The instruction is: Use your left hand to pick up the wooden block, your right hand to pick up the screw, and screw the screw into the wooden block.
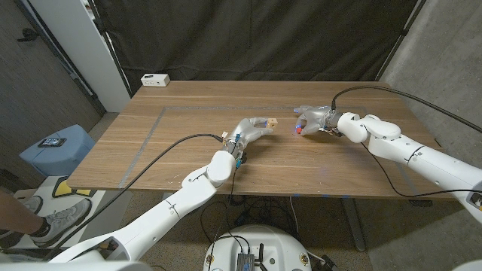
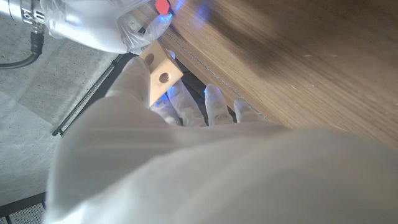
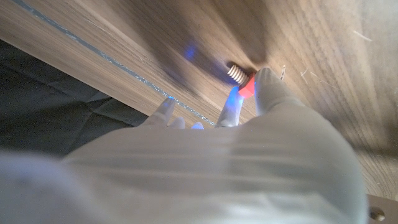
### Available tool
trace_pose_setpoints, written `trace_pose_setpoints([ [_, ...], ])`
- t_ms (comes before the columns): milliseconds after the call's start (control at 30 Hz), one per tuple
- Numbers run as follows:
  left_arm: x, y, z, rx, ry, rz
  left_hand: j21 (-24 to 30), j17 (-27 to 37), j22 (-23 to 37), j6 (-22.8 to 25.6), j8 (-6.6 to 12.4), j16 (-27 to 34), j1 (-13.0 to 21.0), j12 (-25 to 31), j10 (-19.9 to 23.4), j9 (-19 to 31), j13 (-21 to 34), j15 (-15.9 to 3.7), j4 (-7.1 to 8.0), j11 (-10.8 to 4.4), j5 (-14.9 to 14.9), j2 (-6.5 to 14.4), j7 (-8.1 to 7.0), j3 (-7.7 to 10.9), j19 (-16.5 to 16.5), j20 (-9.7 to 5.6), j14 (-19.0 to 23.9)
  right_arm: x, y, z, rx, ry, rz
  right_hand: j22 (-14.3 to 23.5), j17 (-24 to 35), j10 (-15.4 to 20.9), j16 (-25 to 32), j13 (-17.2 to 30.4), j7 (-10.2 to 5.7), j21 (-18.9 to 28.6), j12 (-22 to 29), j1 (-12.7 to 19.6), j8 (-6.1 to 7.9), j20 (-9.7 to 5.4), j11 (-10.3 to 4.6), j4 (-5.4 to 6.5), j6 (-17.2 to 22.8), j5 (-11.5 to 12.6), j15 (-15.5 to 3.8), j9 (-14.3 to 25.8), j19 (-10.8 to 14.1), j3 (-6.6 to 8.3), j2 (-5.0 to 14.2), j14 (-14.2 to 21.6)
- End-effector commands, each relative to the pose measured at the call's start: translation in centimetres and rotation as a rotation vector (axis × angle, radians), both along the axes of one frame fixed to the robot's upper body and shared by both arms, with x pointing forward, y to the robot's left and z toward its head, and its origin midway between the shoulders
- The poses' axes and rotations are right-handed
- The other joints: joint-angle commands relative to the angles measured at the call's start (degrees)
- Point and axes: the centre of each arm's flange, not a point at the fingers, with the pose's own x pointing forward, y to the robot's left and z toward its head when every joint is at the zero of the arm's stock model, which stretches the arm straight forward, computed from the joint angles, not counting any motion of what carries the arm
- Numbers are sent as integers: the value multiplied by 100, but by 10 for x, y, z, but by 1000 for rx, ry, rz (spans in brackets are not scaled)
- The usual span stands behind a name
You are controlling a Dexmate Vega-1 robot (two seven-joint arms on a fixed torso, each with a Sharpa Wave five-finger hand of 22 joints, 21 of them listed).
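Left hand holds the wooden block up over the table, holes facing the other arm; right hand pinches the screw by its red head, tip just apart from the block. Risk: thin pinch, screw cocks off-axis w/ the hole, skids or drops.

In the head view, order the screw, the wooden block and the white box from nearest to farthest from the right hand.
1. Screw: held in the right hand.
2. Wooden block: just beside it, in the left hand.
3. White box: table's far left corner.
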Motion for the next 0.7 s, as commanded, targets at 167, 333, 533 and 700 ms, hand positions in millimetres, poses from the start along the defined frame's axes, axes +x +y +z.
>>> trace_pose_setpoints([
  [167,-4,0,-3,0,-1,8,18,7,29,46,30,20,32,-20,14,32,16,-604,-3,-11,-23,62,16,-19,-17,-20,-6,0,1,-2,0,-16,6,26,29,87,48,17,-2,38,31,102,121,-33,-58,-7,161,38,-103,56,72,-38,11,49],
  [333,-5,0,-3,1,-2,10,19,7,29,53,31,20,27,-24,15,32,19,-605,-1,-12,-22,69,18,-23,-17,-24,-6,0,1,-3,0,-21,7,27,30,106,54,17,-11,40,30,123,165,-35,-70,-6,213,39,-110,75,93,-42,19,75],
  [533,-6,0,-3,0,-4,11,19,7,29,55,30,23,26,-28,18,32,22,-595,-1,-12,-21,79,17,-25,-18,-21,-3,1,1,-4,-1,-23,10,27,32,160,57,17,2,43,38,146,218,-46,-94,0,251,38,-127,107,125,-56,24,102],
  [700,-6,0,-3,-1,-8,14,20,7,29,59,30,23,28,-32,20,32,25,-590,-3,-11,-20,87,16,-26,-17,-22,-3,1,1,-4,-1,-31,15,27,31,193,62,17,8,46,43,160,262,-57,-105,0,300,38,-133,127,146,-66,21,130],
])
